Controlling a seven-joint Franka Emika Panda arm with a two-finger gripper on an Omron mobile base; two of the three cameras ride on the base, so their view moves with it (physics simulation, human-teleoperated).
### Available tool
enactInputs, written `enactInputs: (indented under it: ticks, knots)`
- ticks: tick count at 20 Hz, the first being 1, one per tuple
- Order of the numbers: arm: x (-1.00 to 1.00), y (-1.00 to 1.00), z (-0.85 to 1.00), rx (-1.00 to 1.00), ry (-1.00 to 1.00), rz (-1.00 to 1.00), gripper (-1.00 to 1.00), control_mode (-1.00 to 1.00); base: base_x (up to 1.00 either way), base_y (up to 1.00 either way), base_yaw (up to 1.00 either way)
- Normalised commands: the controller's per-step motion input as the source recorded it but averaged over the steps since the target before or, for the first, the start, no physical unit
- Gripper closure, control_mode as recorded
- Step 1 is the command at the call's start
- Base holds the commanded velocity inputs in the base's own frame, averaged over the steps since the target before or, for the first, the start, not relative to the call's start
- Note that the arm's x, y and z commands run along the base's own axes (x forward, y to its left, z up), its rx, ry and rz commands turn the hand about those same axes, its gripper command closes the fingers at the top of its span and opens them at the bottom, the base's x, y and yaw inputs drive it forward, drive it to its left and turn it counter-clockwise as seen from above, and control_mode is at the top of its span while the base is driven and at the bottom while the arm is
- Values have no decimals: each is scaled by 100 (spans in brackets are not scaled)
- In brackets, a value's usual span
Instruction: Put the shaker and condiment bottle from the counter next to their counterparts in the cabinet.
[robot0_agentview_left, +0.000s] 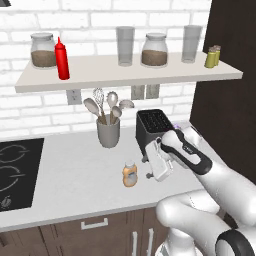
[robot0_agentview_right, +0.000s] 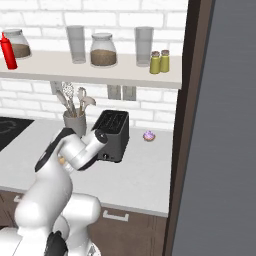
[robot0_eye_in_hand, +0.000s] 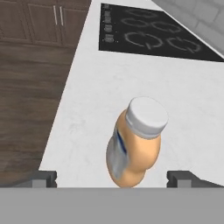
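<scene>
The condiment bottle (robot0_agentview_left: 129, 174), squat and orange-tan with a pale cap, stands upright on the counter (robot0_agentview_left: 75, 185) near its front edge. My gripper (robot0_agentview_left: 146, 168) is just to its right, open and level with it. In the hand view the condiment bottle (robot0_eye_in_hand: 133, 148) sits between my spread fingertips (robot0_eye_in_hand: 43, 178), neither of them touching it. Up on the cabinet shelf (robot0_agentview_left: 100, 75), two alike olive-yellow shakers (robot0_agentview_left: 212, 57) stand side by side at the right end, and the red squeeze bottle (robot0_agentview_left: 62, 59) stands near the left end.
A black toaster (robot0_agentview_left: 154, 127) and a grey utensil holder (robot0_agentview_left: 108, 131) stand behind the bottle. The black hob (robot0_agentview_left: 17, 170) lies at left. Jars and glasses line the shelf. A small purple item (robot0_agentview_right: 149, 135) lies right of the toaster, beside a tall dark panel (robot0_agentview_right: 195, 125).
</scene>
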Motion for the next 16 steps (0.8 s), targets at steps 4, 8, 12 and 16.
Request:
enactInputs:
  ticks: [4, 8, 12, 16]
  knots:
    - [0, 17, -38, 0, -2, 0, -100, -100, 0, 0, 0]
    - [-1, 21, -35, 0, -4, 0, -100, -100, 0, 0, 0]
    - [-3, 15, -37, 0, -4, -2, -100, -100, 0, 0, 0]
    - [-3, 15, -36, 0, -3, -2, -100, -100, 0, 0, 0]
